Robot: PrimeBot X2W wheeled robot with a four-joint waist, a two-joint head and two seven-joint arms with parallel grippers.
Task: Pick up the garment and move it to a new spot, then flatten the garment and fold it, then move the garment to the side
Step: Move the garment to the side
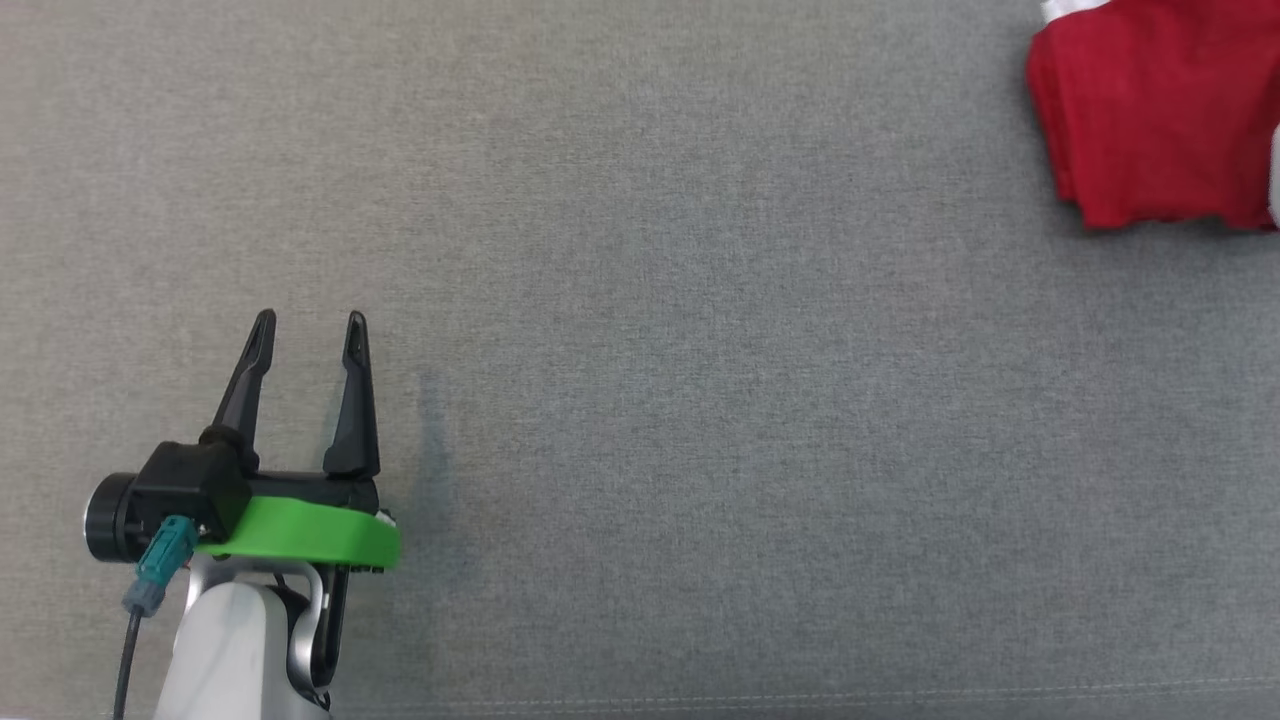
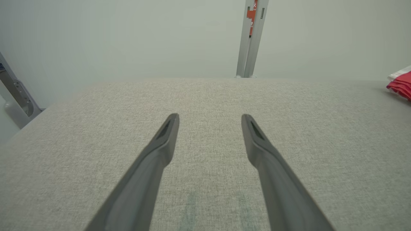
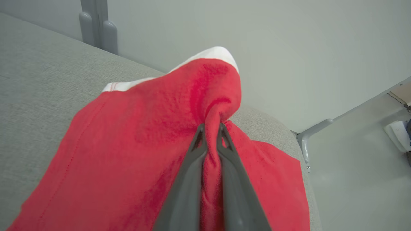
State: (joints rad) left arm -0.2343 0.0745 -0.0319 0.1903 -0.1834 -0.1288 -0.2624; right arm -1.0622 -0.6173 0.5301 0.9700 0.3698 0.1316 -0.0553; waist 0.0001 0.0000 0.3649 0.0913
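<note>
A red garment [image 1: 1160,110] with a white trim lies folded at the far right corner of the grey fabric surface [image 1: 700,350]. In the right wrist view my right gripper [image 3: 211,127] is shut on a pinched ridge of the red garment [image 3: 154,138], whose cloth bunches up between the fingers and drapes down to the surface. My left gripper [image 1: 308,322] hovers over the near left of the surface, open and holding nothing. From the left wrist view its fingers [image 2: 167,134] are spread wide, and the garment [image 2: 401,85] peeks in at the right edge.
Behind the far edge of the surface a grey metal post [image 2: 252,38] stands against a pale wall. The surface's right corner [image 3: 289,128] drops off to a pale floor beside the garment. A seam runs along the near edge [image 1: 800,698].
</note>
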